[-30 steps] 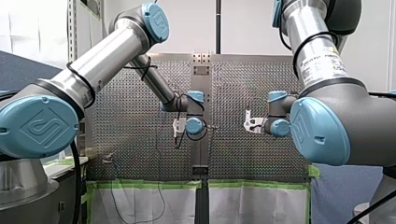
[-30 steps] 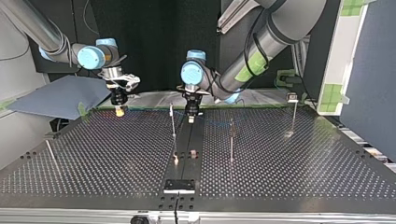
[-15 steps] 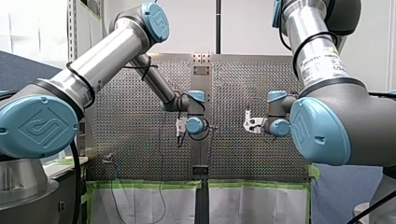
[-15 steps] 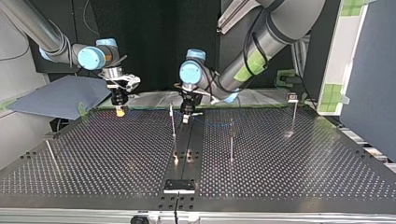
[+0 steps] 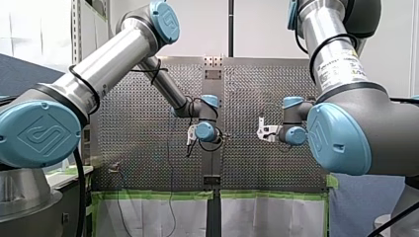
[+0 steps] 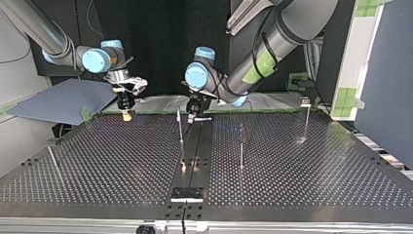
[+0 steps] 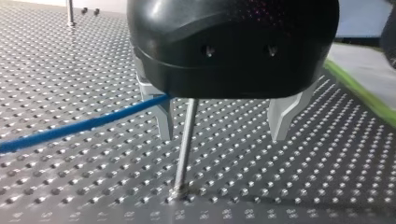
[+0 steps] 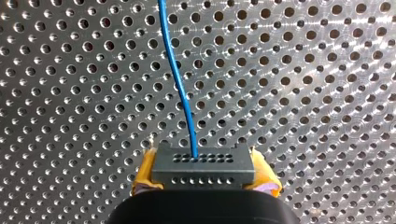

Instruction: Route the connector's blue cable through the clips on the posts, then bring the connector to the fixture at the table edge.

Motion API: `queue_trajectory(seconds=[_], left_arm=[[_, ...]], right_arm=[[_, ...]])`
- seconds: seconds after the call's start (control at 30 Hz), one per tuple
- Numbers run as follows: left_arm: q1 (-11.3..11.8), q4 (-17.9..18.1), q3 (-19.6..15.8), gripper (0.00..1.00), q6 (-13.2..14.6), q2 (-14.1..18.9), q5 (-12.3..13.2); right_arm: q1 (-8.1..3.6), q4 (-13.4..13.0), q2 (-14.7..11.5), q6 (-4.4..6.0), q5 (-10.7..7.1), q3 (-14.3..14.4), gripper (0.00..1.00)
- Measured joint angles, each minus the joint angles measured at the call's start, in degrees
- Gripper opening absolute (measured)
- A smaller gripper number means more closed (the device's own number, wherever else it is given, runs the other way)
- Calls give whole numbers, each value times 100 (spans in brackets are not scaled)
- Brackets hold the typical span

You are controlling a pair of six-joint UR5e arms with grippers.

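Left arm swings and tilts
My left gripper has swung toward the top view's left, jaws spread, a post showing between them, blue cable alongside; my right gripper pinches the connector, far left.

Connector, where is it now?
The connector sits between my right gripper's yellow pads, at the top view's left near the table's far edge, blue cable leading ahead.

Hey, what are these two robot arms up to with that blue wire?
They are routing a cable past posts on a perforated table. The right arm has its yellow-padded jaws shut on a dark connector, and the blue cable trails away from it. The left arm has its jaws open on either side of a thin post, with the cable running close beside one of them.
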Motion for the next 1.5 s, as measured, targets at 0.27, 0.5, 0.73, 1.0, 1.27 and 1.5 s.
queue_trajectory(seconds=[0.27, 0.5, 0.73, 1.0, 1.27, 1.5], left_arm=[[-115, -222, -3, 100, -15, 19, 52], [-182, -224, -4, 100, -53, 91, 33], [-220, -212, -59, 100, -85, 189, 25], [-282, -176, -247, 100, -81, 300, 69], [-376, -127, -363, 100, -79, 405, 61], [-451, -136, -367, 100, -79, 463, 14]], right_arm=[[-1, 4, 17, -5, 0, -2, 0], [-15, 4, 32, -6, -6, -1, 0], [-27, 4, 42, -6, -9, -3, 0], [-27, 4, 54, -6, -30, -3, 0], [-28, 12, 67, 2, -52, -3, 0], [-26, 12, 73, 3, -53, -3, 0]])
